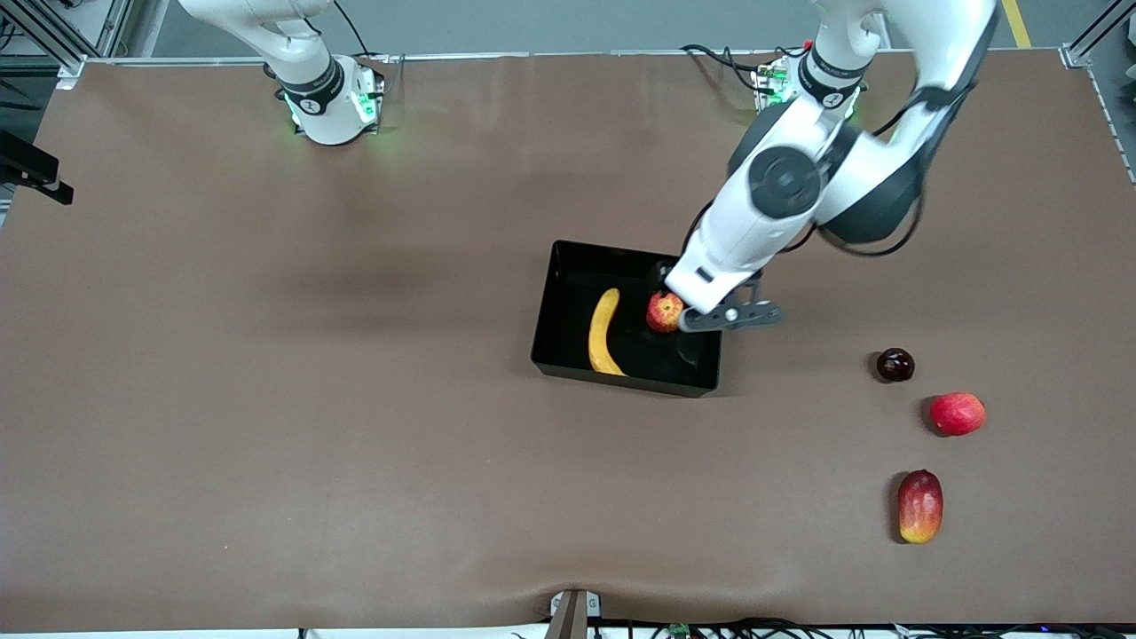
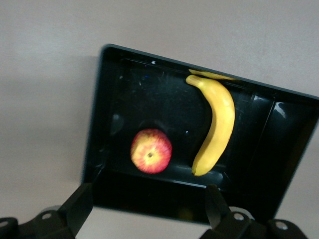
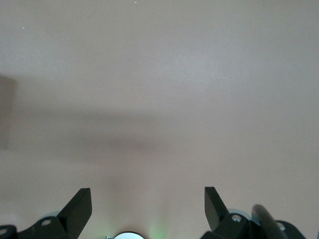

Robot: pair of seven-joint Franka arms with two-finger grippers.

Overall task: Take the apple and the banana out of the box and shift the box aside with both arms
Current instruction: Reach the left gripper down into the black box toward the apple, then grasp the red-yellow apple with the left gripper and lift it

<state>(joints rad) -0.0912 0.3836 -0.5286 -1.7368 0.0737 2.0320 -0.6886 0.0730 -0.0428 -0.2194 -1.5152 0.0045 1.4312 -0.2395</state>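
The black box point(image 1: 543, 337) sits mid-table with the yellow banana point(image 1: 603, 333) and the small red apple point(image 1: 664, 312) lying in it, apart from each other. My left gripper point(image 1: 690, 306) hangs over the box's wall at the left arm's end, beside the apple. In the left wrist view it point(image 2: 148, 194) is open and empty above the box point(image 2: 99, 124); the apple point(image 2: 151, 151) and banana point(image 2: 217, 124) lie below. My right arm point(image 1: 306, 80) waits by its base. Its gripper point(image 3: 148, 191) is open over bare table.
Toward the left arm's end of the table lie three loose fruits: a dark plum point(image 1: 895, 365), a round red fruit point(image 1: 958, 414) and a red-yellow mango point(image 1: 919, 506), each nearer the front camera than the box. Brown mat point(image 1: 266, 399) covers the table.
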